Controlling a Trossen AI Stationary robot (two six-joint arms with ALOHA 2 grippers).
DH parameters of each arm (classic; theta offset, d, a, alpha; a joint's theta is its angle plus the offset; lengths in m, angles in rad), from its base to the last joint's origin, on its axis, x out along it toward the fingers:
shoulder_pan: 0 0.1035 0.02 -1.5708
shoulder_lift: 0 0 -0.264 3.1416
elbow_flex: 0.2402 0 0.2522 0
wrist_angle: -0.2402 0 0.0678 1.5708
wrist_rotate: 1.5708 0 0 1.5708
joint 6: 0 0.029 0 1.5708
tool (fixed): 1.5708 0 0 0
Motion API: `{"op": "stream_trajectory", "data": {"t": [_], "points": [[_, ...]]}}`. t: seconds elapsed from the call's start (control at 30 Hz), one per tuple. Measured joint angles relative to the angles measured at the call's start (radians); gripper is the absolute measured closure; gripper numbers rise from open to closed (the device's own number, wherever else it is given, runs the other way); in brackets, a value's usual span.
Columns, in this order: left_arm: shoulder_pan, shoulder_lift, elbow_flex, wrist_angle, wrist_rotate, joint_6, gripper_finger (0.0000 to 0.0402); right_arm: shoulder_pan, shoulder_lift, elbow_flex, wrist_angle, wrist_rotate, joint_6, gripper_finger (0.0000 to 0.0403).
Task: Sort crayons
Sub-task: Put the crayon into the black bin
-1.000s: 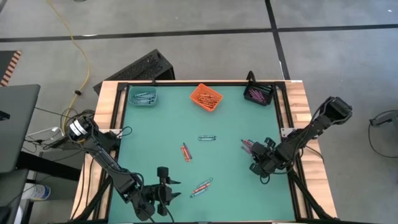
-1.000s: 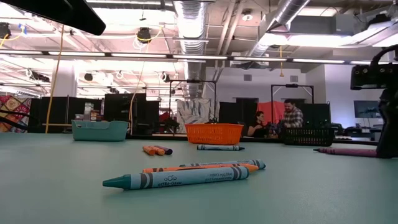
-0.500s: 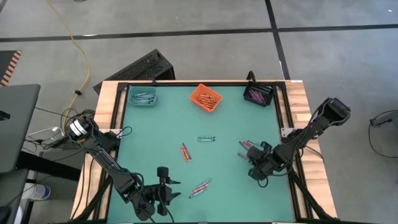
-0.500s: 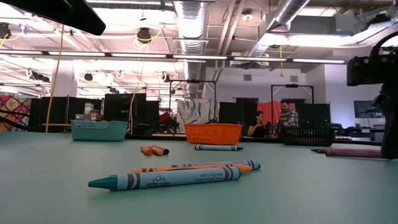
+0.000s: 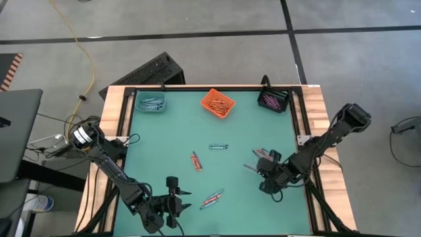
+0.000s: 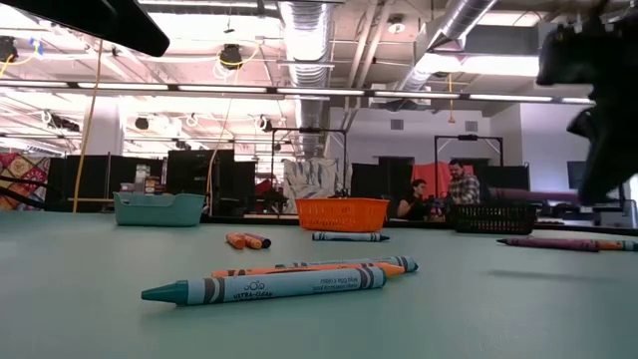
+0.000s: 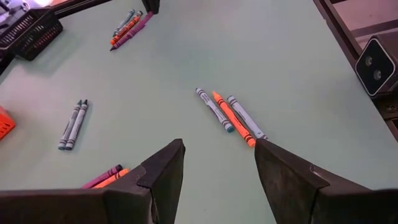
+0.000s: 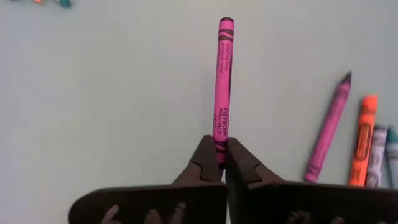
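— What was the left gripper (image 7: pixel 217 165) doing?
— It waited with its fingers apart, near three thin wax crayons (image 7: pixel 229 116) on the green table (image 5: pixel 164 138).
— And the right gripper (image 8: pixel 222 163)?
— It pinched a pink wax crayon (image 8: pixel 222 78) tight, off the table.

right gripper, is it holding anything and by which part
Yes. The right gripper is shut on a pink crayon, pinching it at one end so the rest sticks out past the fingertips. The left gripper is open and holds nothing.
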Motion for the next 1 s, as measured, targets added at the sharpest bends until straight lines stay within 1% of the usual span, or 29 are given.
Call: {"op": "stream_trajectory", "data": {"t": [0.1,0.23,0.43,0.6,0.7,0.8,0.9,1.0], "points": [[0.0,0.0,0.0,0.0,0.0,0.0,0.0214,-0.011,0.0,0.035,-0.043,0.03,-0.034,0.04],[0.0,0.0,0.0,0.0,0.0,0.0,0.0214,-0.053,0.0,0.093,-0.181,0.071,-0.064,0.04],[0.0,0.0,0.0,0.0,0.0,0.0,0.0214,-0.173,-0.001,0.165,-0.382,0.102,-0.159,0.04],[0.001,0.0,0.0,0.0,-0.005,0.0,0.0214,-0.327,-0.008,0.194,-0.507,0.103,-0.284,0.04],[0.004,0.0,0.0,0.0,-0.006,0.0,0.0214,-0.442,-0.024,0.194,-0.56,0.107,-0.369,0.04],[0.009,0.0,0.0,0.0,-0.006,-0.006,0.0214,-0.556,-0.044,0.194,-0.606,0.141,-0.458,0.04],[0.014,0.0,0.0,0.002,-0.006,-0.009,0.0214,-0.676,-0.069,0.194,-0.633,0.178,-0.552,0.04],[0.016,0.0,0.0,0.002,-0.008,-0.025,0.0214,-0.8,-0.097,0.194,-0.625,0.192,-0.651,0.04]]}}
